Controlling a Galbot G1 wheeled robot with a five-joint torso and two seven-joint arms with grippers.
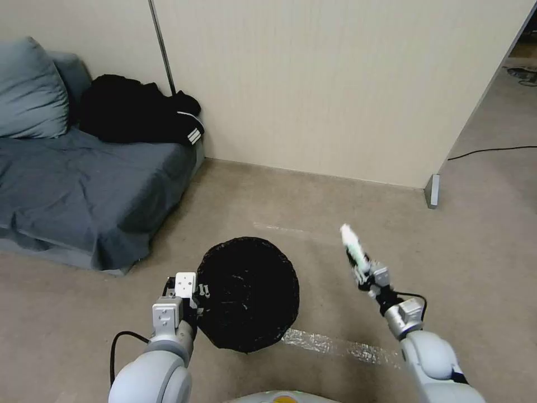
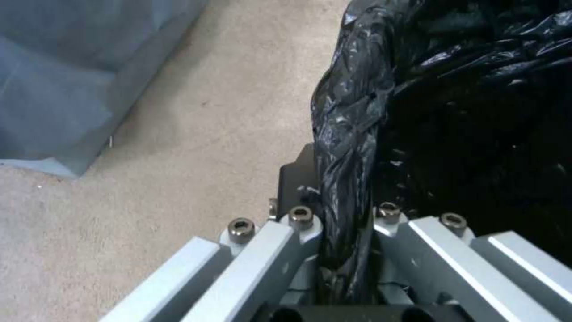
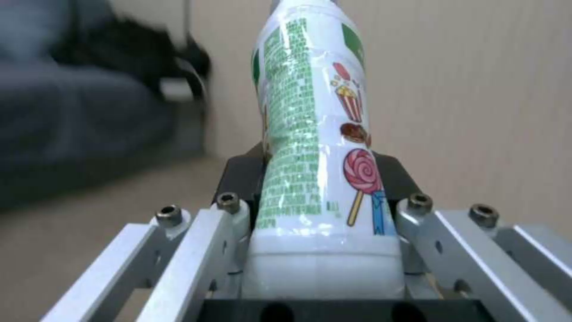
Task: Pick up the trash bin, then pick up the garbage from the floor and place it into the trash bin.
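The left gripper (image 1: pixel 193 299) is clamped on the left rim of the trash bin (image 1: pixel 248 292), holding its mouth open above the carpet (image 1: pixel 335 201). The right gripper (image 1: pixel 363 272), closed around a white bottle (image 1: pixel 353 246), holds it up just right of the bin, seemingly ready to drop in.

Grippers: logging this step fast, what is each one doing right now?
Left tool: closed on the trash bin, pinching its black-bagged rim.
Right tool: closed on the white green-label bottle, held off the floor.

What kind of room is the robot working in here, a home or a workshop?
Probably a home-like living room: a grey sofa with a cushion and black clothing stands by a beige wall, and the floor is carpeted.
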